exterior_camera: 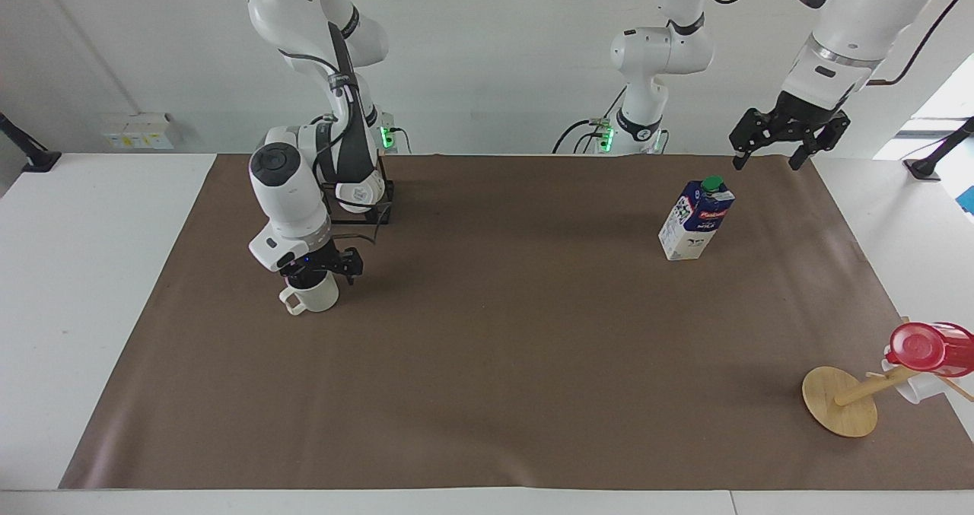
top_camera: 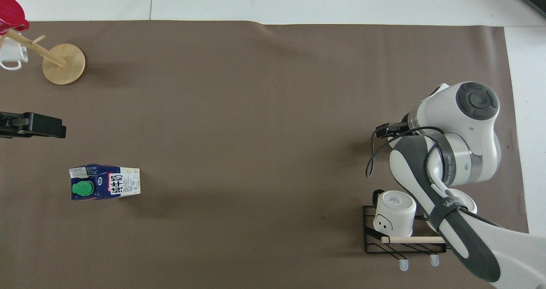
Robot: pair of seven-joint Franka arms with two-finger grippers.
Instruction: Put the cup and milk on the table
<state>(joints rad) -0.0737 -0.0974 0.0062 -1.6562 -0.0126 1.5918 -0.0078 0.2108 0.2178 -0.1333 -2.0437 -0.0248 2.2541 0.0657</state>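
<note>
Facing view shows the right gripper (exterior_camera: pixel 319 266) lowered onto the mouth of the cup (exterior_camera: pixel 312 296), which stands upright on the brown mat (exterior_camera: pixel 487 348) at the right arm's end of the desk (exterior_camera: pixel 91 287). Its black fingers sit at the cup's rim, apparently one inside and one outside the wall, though whether they are closed on it I cannot tell from here. The cup's handle points toward the right arm's end of the desk. In the overhead view the right arm's wrist covers the cup almost entirely.

A black wire rack (top_camera: pixel 403 233) with a wooden rail stands nearer the robots than the cup, close by it, holding a white mug (top_camera: pixel 394 212) tipped on its side (a small face is printed on it).

The milk (exterior_camera: pixel 696 218) stands upright on the mat toward the left arm's end, green cap uppermost, well apart from the cup. The left gripper (exterior_camera: pixel 768 159) hangs in the air above the mat's edge close to the milk, fingers spread wide and holding nothing; this arm waits.

A wooden mug tree (exterior_camera: pixel 841 401) sits at the left arm's corner farthest from the robots, carrying a red cup (exterior_camera: pixel 928 348).
</note>
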